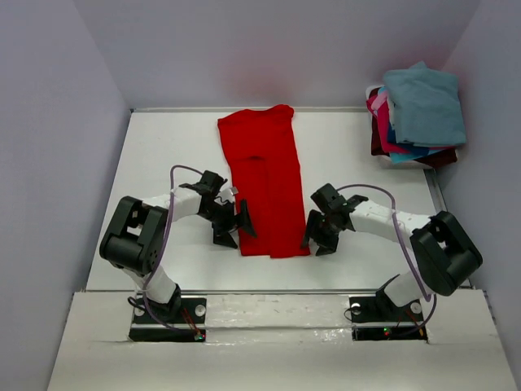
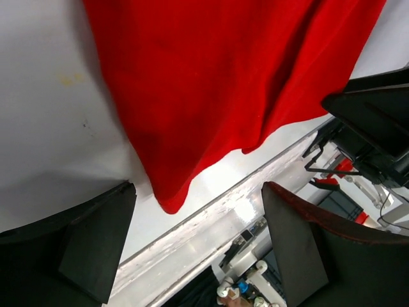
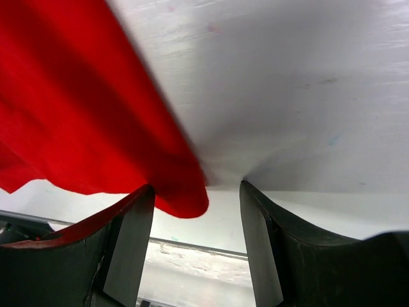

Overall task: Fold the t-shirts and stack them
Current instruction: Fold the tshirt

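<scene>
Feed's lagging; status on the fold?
Left end effector open, right end effector open, flanking red shirt near end. Shirt flat, long strip. Nothing blocking.

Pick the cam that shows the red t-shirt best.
Top external: the whole red t-shirt shows, lying as a long folded strip on the table. Left wrist catches only its near-left corner, right wrist only its near-right corner.

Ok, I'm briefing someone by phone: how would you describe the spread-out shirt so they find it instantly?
Start at the white table and go to its middle. The red shirt lies flat there as a long strip. It alone is spread out; the other shirts sit piled at the far right corner.
</scene>
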